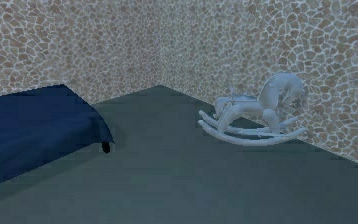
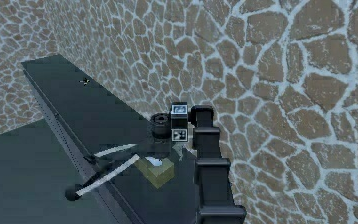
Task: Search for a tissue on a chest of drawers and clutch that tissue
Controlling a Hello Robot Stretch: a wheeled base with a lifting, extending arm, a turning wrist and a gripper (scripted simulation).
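In the arm side view a long dark cabinet top (image 2: 87,100) runs along the stone wall. On it lies a small olive-tan box-like thing (image 2: 155,171), which may be the tissue box. The dark arm (image 2: 209,175) rises from the bottom edge, with two white marked squares (image 2: 179,120) at its far end. Left of them is the gripper's dark body, and its thin pale fingers (image 2: 107,173) reach down-left across the cabinet top. The gripper (image 2: 84,172) has the tan thing close by its body. I cannot tell whether it holds anything.
The forward view has a dark blue bed (image 1: 37,128) at the left and a pale rocking horse (image 1: 259,112) at the right by the stone wall, with dark teal floor (image 1: 177,160) between them. A tiny light speck (image 2: 84,80) lies farther along the cabinet top.
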